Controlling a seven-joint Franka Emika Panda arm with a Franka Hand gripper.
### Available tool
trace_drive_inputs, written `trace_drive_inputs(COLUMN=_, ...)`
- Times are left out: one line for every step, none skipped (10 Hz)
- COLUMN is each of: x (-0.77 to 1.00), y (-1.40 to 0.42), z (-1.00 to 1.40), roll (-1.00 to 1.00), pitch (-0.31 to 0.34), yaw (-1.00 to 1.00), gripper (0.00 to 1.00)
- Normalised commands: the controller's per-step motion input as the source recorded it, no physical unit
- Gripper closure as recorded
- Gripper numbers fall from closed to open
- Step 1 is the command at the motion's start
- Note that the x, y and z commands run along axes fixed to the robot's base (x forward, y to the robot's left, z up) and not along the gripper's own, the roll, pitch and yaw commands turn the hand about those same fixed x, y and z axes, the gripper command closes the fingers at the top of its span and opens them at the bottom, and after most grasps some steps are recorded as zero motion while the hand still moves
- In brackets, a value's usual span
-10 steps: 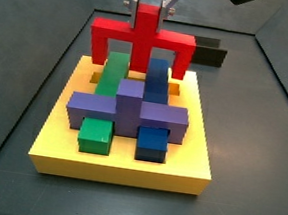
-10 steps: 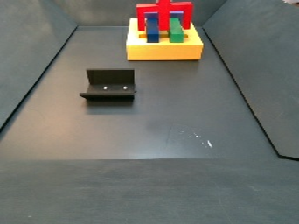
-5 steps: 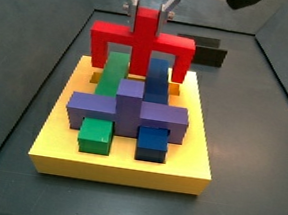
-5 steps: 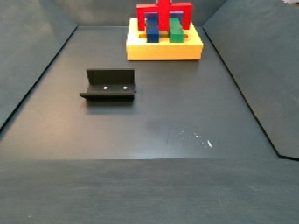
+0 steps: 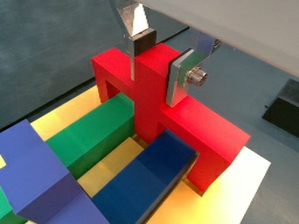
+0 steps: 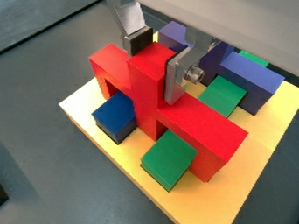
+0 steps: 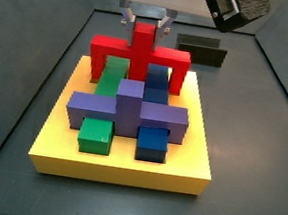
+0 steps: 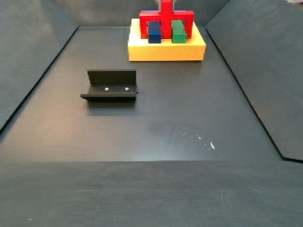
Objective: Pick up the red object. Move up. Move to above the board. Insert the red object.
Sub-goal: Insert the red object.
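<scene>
I am on the last step, the insertion. My gripper hangs over the back half of the board, and my two silver fingers are pinching the upright stub of the red object between their pads.

In both wrist views the red object stands upright, its bar lying across the board and its legs pointing down. The centre leg goes down between the green block and the blue block; the outer legs stand outside them, towards the board's side edges. In a side view the legs look as if they have reached down near the yellow surface at the back edge, but I cannot tell whether they are fully home in their recesses or riding a little high. The purple block sits across the front half of the board, just in front of the red object and clear of it as far as I can see.

I judge the task nearly done. The next move calls for a straight push down, with no tilt or twist, so the legs do not bind on the green and blue blocks. Once the piece stops sinking, I should spread my jaws and rise straight up, so that I do not drag the stub along.

The fixture stands well apart, left of the floor's middle in a side view.
</scene>
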Motion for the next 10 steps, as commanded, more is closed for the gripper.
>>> trace_drive_inputs(x=0.01, y=-0.11, z=-0.18, roll=0.0, pitch=-0.05, yaw=-0.04, gripper=1.0)
trace_drive_inputs(x=0.01, y=-0.15, z=-0.17, roll=0.0, pitch=-0.059, yaw=0.0, gripper=1.0)
trace_drive_inputs(x=0.04, y=-0.14, z=-0.18, roll=0.0, pitch=-0.056, yaw=0.0, gripper=1.0)
trace_drive_inputs(x=0.09, y=-0.13, z=-0.06, roll=0.0, pitch=-0.044, yaw=0.0, gripper=1.0)
trace_drive_inputs(x=0.07, y=-0.02, z=-0.11, roll=0.0, pitch=-0.027, yaw=0.0, gripper=1.0)
trace_drive_inputs(x=0.0, y=0.05, z=-0.3, roll=0.0, pitch=-0.031, yaw=0.0, gripper=1.0)
trace_drive_inputs(x=-0.05, y=0.19, z=-0.53, roll=-0.08, pitch=-0.09, yaw=-0.01, gripper=1.0)
trace_drive_inputs(x=-0.05, y=0.18, z=-0.51, roll=-0.14, pitch=-0.133, yaw=0.0, gripper=1.0)
trace_drive_inputs(x=0.0, y=0.1, z=-0.42, roll=-0.12, pitch=-0.03, yaw=0.0, gripper=1.0)
trace_drive_inputs(x=-0.02, y=0.0, z=-0.55, roll=-0.15, pitch=-0.224, yaw=0.05, gripper=1.0)
